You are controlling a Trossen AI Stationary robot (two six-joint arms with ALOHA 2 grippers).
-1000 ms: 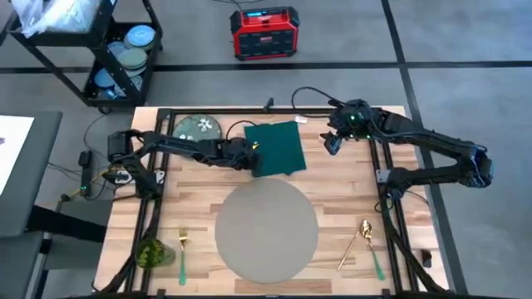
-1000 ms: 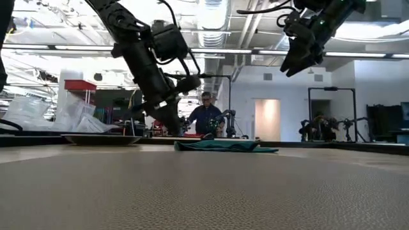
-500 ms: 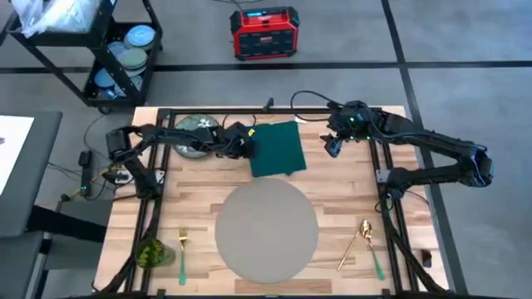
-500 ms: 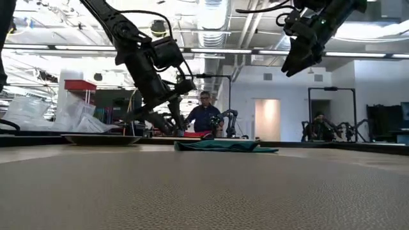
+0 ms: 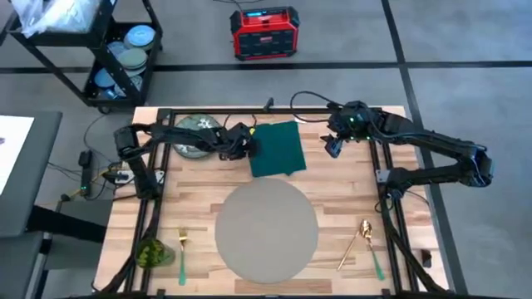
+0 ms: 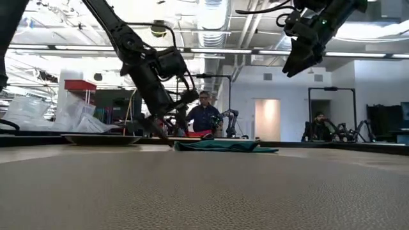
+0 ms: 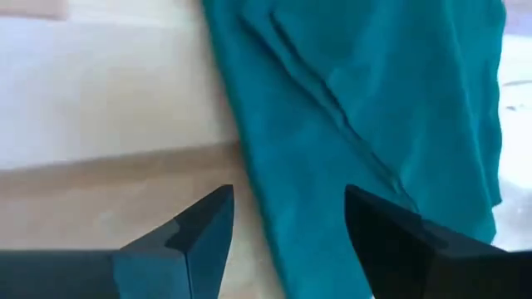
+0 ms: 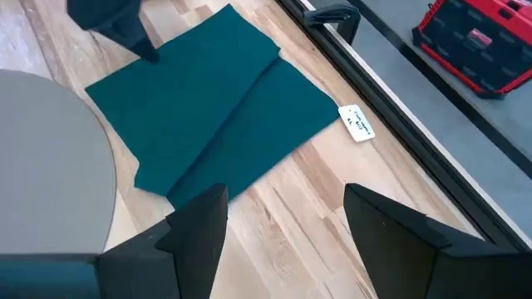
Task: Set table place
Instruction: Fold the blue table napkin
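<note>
- The place (image 5: 266, 230), the grey round mat, is lying flat on the near middle of the table (image 5: 341, 178), and nothing is sitting on it, so I judge the setting is only beginning.
- Just beyond the mat, toward the table's far edge, the teal napkin (image 5: 277, 149) is lying folded and flat, not touching the mat in the high view.
- You are bringing the left gripper (image 5: 242, 146) down at the napkin's edge on the side facing the green patterned plate (image 5: 193, 130); in its own wrist view the fingers (image 7: 195, 237) are spread apart, with the cloth's border lying between them, which looks like a line-up for pinching that edge.
- I read this as the approach to a grasp: the fingers are not closed on the cloth yet.
- The plate is resting beyond the mat, near the far left corner, just behind the left forearm.
- You are holding the right gripper (image 5: 332, 145) above the table on the napkin's other side, clear of the cloth, fingers (image 8: 195, 228) apart and holding nothing, probably waiting.
- Beside the mat, the fork (image 5: 182, 253) is lying on the left, the spoon (image 5: 356, 243) on the right, and a green glass (image 5: 151, 252) is standing at the near left corner.
</note>
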